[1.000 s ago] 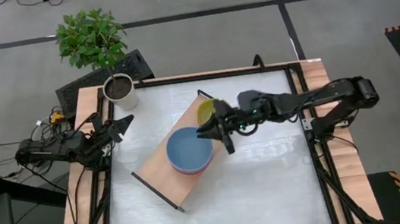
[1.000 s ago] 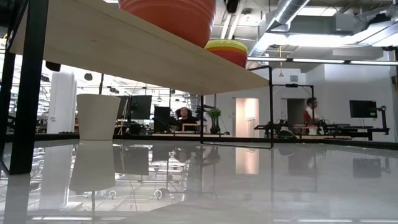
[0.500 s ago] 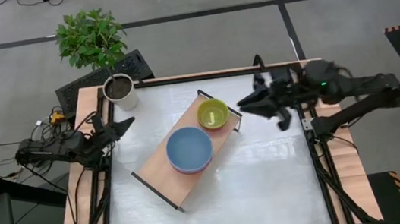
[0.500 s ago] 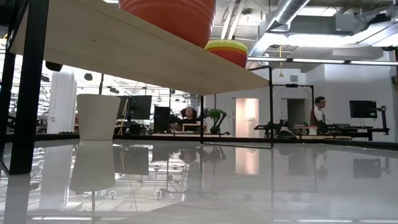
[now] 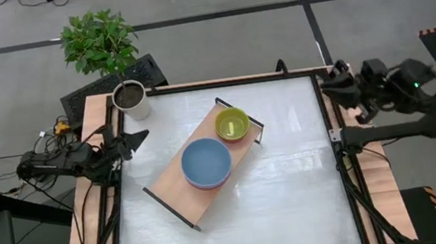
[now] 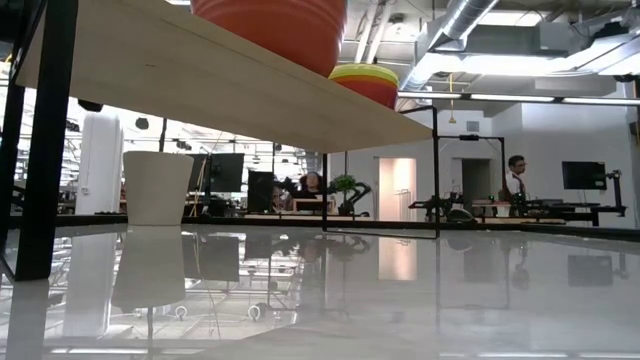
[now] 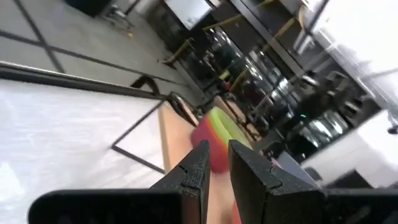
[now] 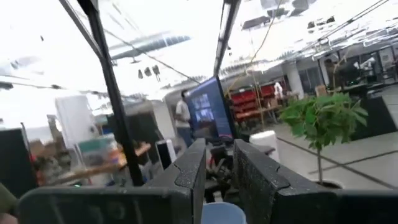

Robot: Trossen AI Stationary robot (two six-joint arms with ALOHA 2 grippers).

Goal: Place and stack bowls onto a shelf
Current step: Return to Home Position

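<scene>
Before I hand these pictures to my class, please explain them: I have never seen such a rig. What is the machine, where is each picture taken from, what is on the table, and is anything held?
It is a robot with two dark arms at a white table. One picture looks straight down, one looks level across the table top, and two come from cameras on the wrists. Each arm ends in a tool. The left tool is at the table's left edge and the right tool at its right edge; neither holds anything. On the table stands a wooden shelf carrying two stacks of bowls, one topped by a blue bowl, the other by a yellow-green bowl. A white plant pot stands in a corner.
</scene>
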